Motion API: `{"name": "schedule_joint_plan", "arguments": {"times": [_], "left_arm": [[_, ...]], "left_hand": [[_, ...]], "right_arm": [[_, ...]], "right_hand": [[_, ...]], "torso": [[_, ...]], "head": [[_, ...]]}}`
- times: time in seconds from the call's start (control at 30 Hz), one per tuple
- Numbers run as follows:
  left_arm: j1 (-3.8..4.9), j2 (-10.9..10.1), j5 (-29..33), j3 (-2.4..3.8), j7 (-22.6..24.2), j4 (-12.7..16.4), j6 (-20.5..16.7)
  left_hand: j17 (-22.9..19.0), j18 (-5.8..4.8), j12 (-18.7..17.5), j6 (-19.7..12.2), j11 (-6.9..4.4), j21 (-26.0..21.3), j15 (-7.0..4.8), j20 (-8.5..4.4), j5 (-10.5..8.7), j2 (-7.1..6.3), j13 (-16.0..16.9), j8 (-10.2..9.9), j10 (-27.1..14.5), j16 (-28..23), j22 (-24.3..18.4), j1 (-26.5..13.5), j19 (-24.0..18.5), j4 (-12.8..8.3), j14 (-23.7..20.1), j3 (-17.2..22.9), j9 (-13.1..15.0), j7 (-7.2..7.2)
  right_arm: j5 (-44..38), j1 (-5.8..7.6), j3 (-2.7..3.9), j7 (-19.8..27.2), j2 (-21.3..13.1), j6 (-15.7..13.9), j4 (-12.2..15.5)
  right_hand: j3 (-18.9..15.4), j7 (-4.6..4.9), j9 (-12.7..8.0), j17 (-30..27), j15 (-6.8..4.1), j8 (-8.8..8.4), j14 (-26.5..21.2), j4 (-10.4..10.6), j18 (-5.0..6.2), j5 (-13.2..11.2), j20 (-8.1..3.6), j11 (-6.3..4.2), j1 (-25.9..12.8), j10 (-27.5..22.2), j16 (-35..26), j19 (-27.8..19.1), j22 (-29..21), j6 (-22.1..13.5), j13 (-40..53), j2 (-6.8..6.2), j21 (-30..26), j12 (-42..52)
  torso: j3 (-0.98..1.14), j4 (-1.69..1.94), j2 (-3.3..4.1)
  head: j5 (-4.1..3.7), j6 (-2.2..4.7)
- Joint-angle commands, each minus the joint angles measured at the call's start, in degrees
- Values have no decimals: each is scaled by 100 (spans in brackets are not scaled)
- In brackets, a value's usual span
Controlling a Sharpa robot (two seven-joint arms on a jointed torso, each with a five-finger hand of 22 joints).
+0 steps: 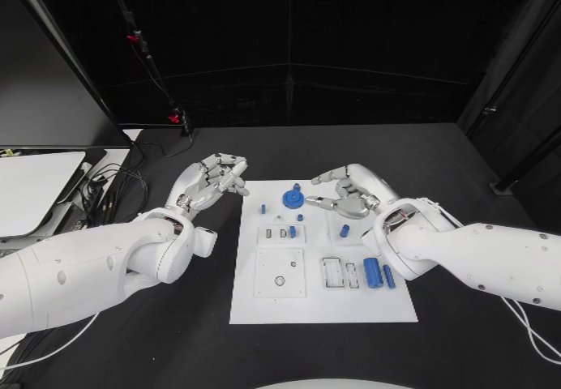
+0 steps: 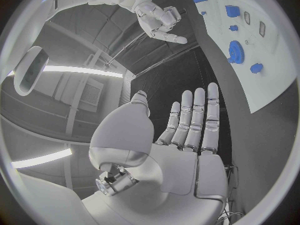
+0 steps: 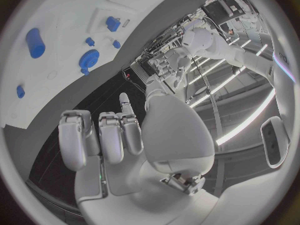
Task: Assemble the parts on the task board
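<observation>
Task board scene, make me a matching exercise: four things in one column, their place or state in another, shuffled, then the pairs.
Things:
1. gear
2. cylinder
3. left hand
4. right hand

Places or states:
A. over the board's far right corner, fingers curled
B. lying near the board's right edge
C. off the board, beside its far left corner
D. at the board's far edge

Pairs: 1-D, 2-B, 3-C, 4-A

The flat white task board (image 1: pixel 322 304) looks like smooth, matt plastic, with shallow moulded recesses. The small blue plastic parts, among them a round toothed gear (image 1: pixel 293 198) and a plain cylinder (image 1: pixel 372 272), look smooth with a slight sheen. The black table (image 1: pixel 468 162) is matt. Both arms wear glossy white plastic shells; the left hand (image 1: pixel 215 183) and right hand (image 1: pixel 349 193) are mainly white too, with small shiny silver metal parts at the knuckles and wrists.
</observation>
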Motion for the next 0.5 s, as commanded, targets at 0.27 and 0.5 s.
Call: {"name": "schedule_joint_plan", "arguments": {"times": [0.27,0.5], "left_arm": [[407,-126,-2165,8,-1787,145,582],[702,-73,-2804,9,-3192,130,1713]], "left_hand": [[7561,-948,2550,935,-269,5341,-357,-323,104,-69,7459,-197,4474,2719,6528,192,4011,43,4585,-128,133,161],[7561,-991,2550,1424,-331,5423,-348,-250,-27,-278,7459,-248,4474,2719,6720,-131,4195,15,4585,-14,316,51]], "right_arm": [[3707,37,-2,2050,-474,306,-9],[4022,39,-4,2081,-551,491,-72]], "right_hand": [[-317,8,25,1508,46,102,610,0,66,189,65,39,-253,606,14,322,1319,78,1509,210,-114,19],[-429,18,16,1508,58,101,610,0,88,214,66,73,-336,606,14,258,1282,50,1509,276,-183,19]], "torso": [[56,-60,-76],[53,-53,-77]], "head": [[116,-77],[91,-87]]}}
